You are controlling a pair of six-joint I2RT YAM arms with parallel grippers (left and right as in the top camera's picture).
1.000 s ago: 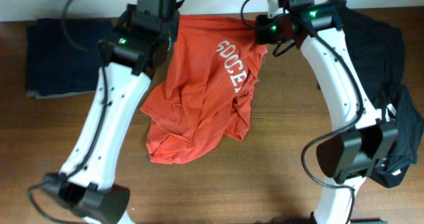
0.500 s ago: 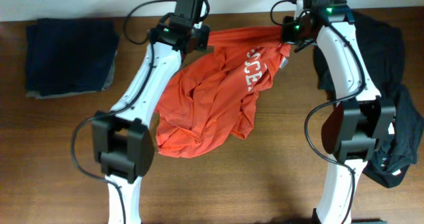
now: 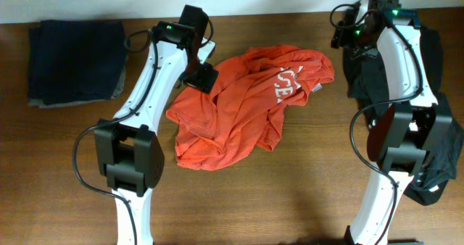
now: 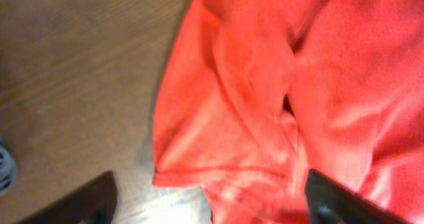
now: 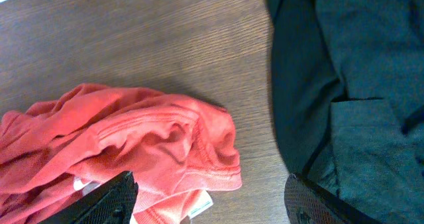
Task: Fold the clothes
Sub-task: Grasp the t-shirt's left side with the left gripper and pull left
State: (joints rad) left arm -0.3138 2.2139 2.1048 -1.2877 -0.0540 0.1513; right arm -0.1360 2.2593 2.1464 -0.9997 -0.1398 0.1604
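Orange-red shirt (image 3: 239,104) | under spread left gripper (image 4: 209,204) | beside spread right gripper (image 5: 209,199)

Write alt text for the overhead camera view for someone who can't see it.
A crumpled orange-red shirt lies on a wooden table between two white robot arms, neither holding it. A navy pile sits far left, black garments far right.

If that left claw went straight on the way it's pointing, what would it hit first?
Most likely the orange shirt, crumpled on the table right below the open left gripper.
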